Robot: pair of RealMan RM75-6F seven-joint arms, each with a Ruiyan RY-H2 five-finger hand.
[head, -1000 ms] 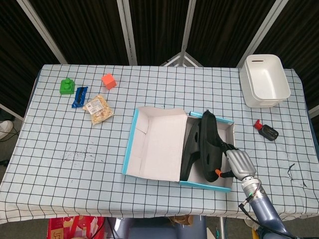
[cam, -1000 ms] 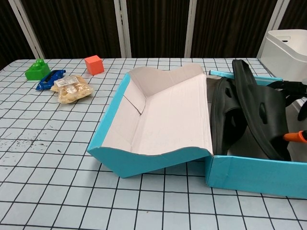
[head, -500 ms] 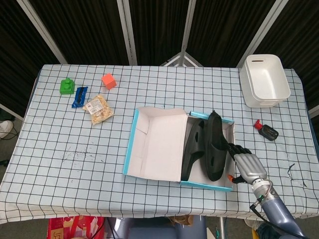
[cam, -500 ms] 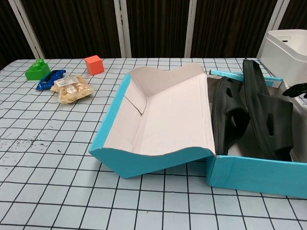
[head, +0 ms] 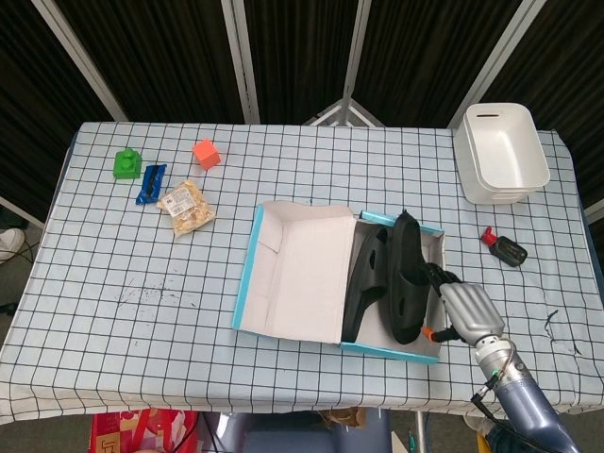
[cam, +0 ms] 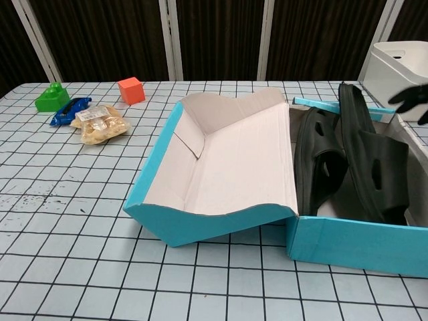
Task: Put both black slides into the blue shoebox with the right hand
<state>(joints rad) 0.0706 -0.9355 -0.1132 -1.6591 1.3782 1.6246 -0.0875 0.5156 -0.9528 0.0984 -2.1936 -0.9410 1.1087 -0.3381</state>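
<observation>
Two black slides [head: 389,278] lay side by side in the blue shoebox [head: 248,283] near the table's [head: 113,274] front edge, its lid open leftward. The right hand [head: 466,311] hovered just beside the box's right wall, fingers [cam: 409,97] spread, holding nothing.

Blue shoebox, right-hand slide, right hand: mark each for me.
blue shoebox [cam: 348,244], chest view, on its blue front wall.
right-hand slide [cam: 374,175], chest view, on the strap of the black slide.
right hand [head: 464,313], head view, on the grey back of the hand.
</observation>
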